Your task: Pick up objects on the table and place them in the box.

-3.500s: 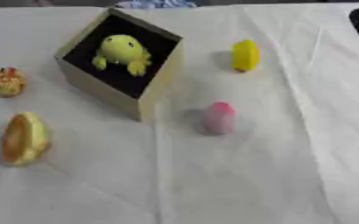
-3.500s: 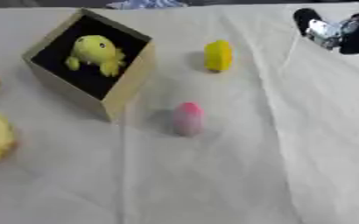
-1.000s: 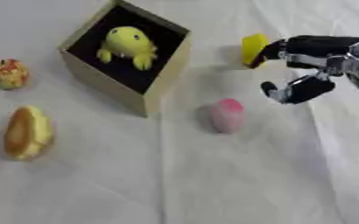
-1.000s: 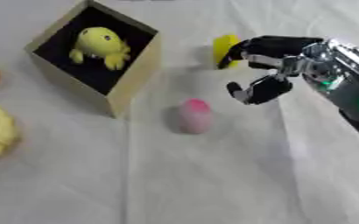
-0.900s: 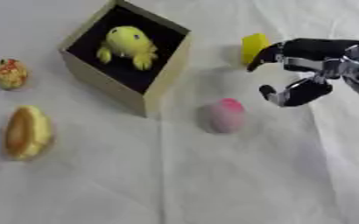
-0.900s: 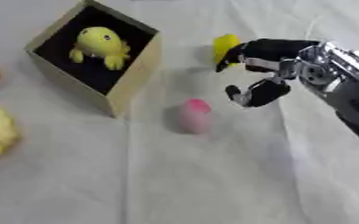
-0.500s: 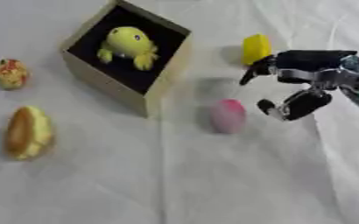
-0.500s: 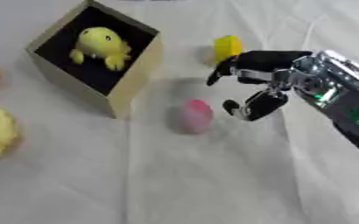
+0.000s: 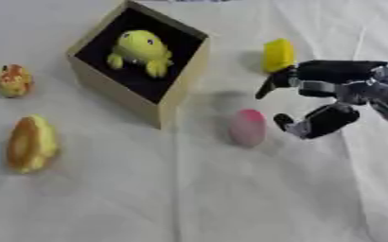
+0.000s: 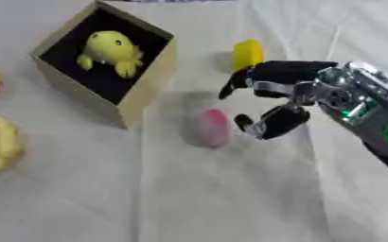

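Observation:
A tan box [image 9: 174,101] with a dark inside stands at the upper left and holds a yellow frog toy [image 9: 141,49]. A pink egg-shaped toy [image 9: 248,127] lies on the white cloth just right of the box. My right hand [image 10: 282,97] hangs open close to the right of the pink toy, fingers and thumb spread toward it, holding nothing. A yellow block [image 9: 278,55] lies behind the hand. An orange bread-like toy [image 9: 30,144] and a small orange figure [image 9: 12,81] lie at the left. My left hand is out of view.
The white cloth [image 9: 189,198] covers the whole table, with folds running down its right part. The nearest strip of the cloth holds no objects.
My right hand came in from the upper right and moved down and left, from beside the yellow block to right next to the pink toy. The toys have not moved.

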Robot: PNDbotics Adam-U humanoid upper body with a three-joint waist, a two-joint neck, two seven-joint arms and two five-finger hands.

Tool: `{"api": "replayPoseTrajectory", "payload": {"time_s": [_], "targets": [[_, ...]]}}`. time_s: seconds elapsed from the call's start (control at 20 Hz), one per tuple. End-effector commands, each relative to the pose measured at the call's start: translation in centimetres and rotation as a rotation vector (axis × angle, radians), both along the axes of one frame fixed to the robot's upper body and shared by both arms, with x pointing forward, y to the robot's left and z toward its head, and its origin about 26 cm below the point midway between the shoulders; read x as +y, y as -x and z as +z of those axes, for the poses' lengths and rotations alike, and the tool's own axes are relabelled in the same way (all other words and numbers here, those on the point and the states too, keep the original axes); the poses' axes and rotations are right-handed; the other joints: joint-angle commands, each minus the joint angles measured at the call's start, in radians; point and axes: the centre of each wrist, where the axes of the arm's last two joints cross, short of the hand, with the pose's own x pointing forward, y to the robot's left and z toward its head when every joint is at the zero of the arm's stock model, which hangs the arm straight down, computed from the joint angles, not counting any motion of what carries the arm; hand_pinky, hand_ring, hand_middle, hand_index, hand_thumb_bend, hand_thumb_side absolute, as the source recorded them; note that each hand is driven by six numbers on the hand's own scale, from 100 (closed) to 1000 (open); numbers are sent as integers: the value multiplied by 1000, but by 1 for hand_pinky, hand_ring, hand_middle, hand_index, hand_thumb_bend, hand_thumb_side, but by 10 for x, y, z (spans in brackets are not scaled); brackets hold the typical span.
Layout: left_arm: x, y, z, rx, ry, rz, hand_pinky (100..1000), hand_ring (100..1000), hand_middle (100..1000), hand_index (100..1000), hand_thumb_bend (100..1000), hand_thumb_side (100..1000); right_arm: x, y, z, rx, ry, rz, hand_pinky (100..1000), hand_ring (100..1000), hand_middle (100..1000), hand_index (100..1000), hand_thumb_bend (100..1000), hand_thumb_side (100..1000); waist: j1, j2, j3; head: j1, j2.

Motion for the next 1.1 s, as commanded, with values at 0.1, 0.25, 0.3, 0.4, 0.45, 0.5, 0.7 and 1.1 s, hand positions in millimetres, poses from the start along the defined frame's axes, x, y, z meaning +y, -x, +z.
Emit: {"api": "replayPoseTrajectory", "payload": {"time_s": [0.1, 0.25, 0.3, 0.4, 0.45, 0.5, 0.7, 1.1], "targets": [[-2, 2, 7, -24, -9, -12, 897, 841, 837, 907, 277, 713, 0, -2, 5, -25, 11, -15, 890, 934, 846, 912, 100, 255, 1, -17, 2, 2, -14], [-2, 2, 7, -23, -8, -14, 897, 842, 837, 907, 276, 713, 0, -8, 0, -20, 19, -26, 892, 936, 848, 917, 109, 255, 1, -16, 4, 2, -15], [-2, 2, 7, -23, -8, -15, 898, 842, 837, 907, 276, 714, 0, -11, -1, -19, 23, -31, 892, 936, 849, 918, 112, 264, 1, -16, 4, 2, -16], [-2, 1, 7, -23, -8, -18, 898, 842, 837, 907, 275, 714, 0, -17, -6, -13, 34, -42, 893, 937, 850, 919, 118, 272, 2, -15, 6, 1, -17], [-2, 1, 7, -23, -8, -18, 898, 842, 837, 907, 274, 714, 0, -20, -8, -9, 41, -47, 893, 937, 850, 919, 120, 277, 2, -14, 7, 2, -18], [-2, 1, 7, -23, -8, -19, 898, 842, 837, 907, 274, 714, -1, -23, -10, -6, 47, -49, 893, 938, 850, 918, 118, 282, 2, -13, 9, 1, -18], [-3, 1, 7, -24, -7, -22, 899, 842, 837, 907, 274, 715, 1, -31, -16, 9, 66, -43, 894, 938, 846, 918, 119, 302, 1, -10, 13, 1, -18], [-3, 1, 8, -24, -8, -22, 900, 842, 838, 907, 268, 718, 2, -20, -11, -14, 77, 1, 895, 937, 847, 916, 119, 256, 0, 0, 23, 7, -18]]}}
